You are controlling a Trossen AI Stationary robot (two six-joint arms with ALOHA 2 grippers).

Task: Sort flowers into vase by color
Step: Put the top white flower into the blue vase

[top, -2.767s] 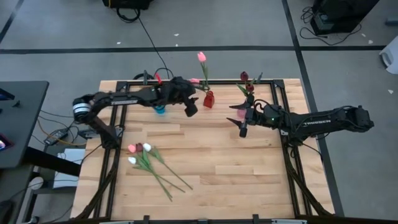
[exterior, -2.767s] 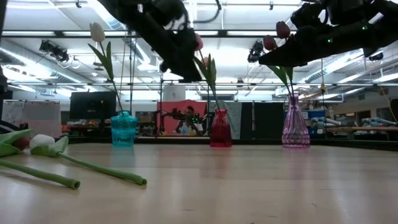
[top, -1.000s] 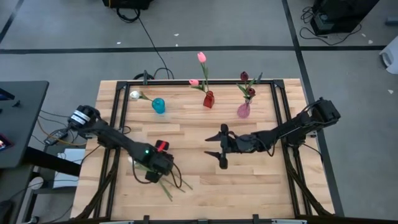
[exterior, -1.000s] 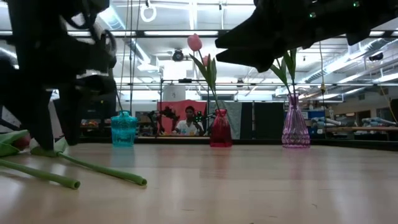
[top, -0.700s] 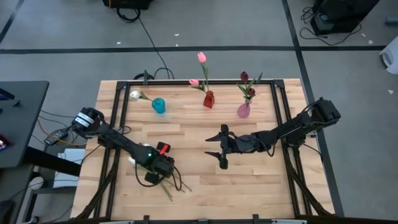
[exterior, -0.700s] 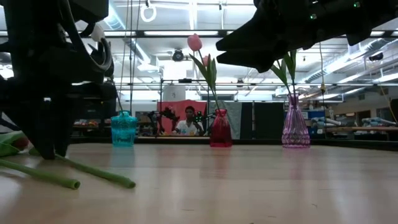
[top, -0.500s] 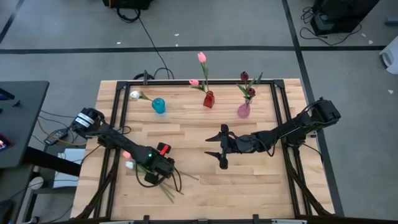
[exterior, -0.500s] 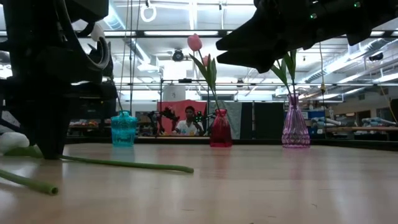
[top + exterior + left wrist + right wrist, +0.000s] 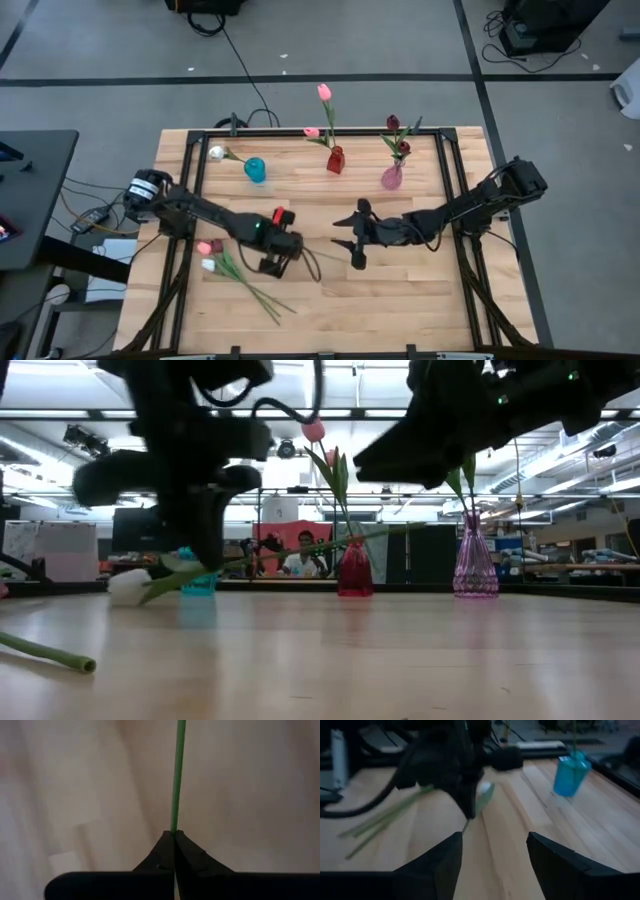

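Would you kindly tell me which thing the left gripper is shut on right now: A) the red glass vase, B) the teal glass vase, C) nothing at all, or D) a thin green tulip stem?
D: in the left wrist view the left gripper has its two dark fingers pinched together on a thin green tulip stem, which runs straight out beyond the tips above the wooden table.

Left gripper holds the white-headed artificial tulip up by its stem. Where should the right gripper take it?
The bare thin green stem beyond the left gripper, opposite the white head. Come from the open right gripper's side: that end juts toward it, tilted upward, leafless.
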